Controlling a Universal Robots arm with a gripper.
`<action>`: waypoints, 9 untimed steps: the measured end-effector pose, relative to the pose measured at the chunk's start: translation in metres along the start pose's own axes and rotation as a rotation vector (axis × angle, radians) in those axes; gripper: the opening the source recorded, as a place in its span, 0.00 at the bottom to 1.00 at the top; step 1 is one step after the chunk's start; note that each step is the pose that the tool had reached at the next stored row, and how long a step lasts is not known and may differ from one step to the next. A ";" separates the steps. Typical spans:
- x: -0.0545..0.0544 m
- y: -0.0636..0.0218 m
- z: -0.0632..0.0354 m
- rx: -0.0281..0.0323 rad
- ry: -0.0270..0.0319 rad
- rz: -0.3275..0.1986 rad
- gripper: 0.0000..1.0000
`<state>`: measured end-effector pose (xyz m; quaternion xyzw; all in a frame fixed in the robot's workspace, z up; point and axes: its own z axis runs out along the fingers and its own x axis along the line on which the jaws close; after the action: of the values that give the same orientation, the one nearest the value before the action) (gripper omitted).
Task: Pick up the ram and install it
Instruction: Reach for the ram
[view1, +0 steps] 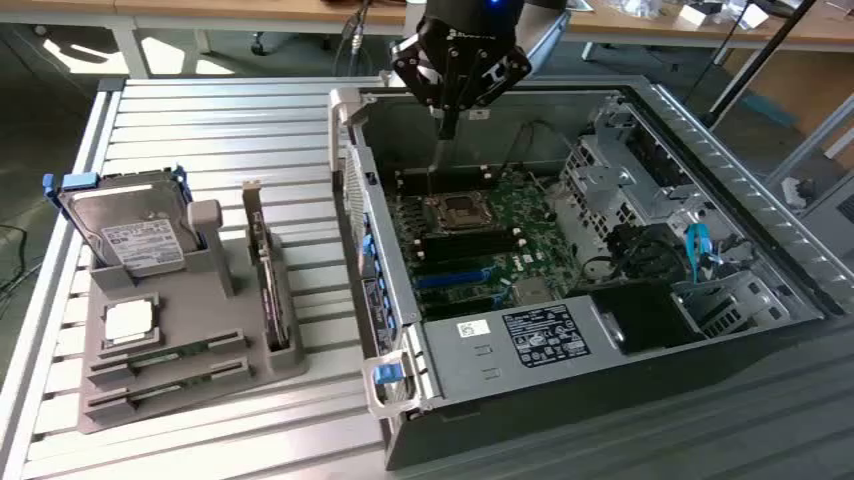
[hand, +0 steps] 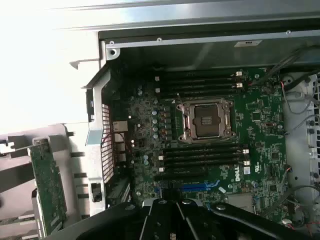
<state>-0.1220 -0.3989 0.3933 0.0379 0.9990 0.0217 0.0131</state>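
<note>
Two thin green ram sticks lie in the slots of a grey holder at the exterior view's left, outside the computer case. My gripper hangs high over the motherboard in the open case, well away from them. Its dark fingers meet in one narrow tip, shut, and I see nothing between them. In the wrist view the gripper looks down on the motherboard. The board's black memory slots run on both sides of the processor socket, with no stick in them.
The holder also carries a hard drive, a square silver processor chip and an upright expansion card. Drive cages and cables crowd the case's right side. The case wall stands between holder and motherboard.
</note>
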 end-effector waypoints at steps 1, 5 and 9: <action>0.000 0.0000 0.0000 0.0000 0.0000 0.000 0.11; 0.011 -0.0008 -0.0003 0.0000 0.0000 0.000 0.11; 0.028 -0.0021 -0.0008 0.0000 0.0000 0.000 0.11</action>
<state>-0.1498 -0.3989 0.3933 0.0379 0.9990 0.0217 0.0131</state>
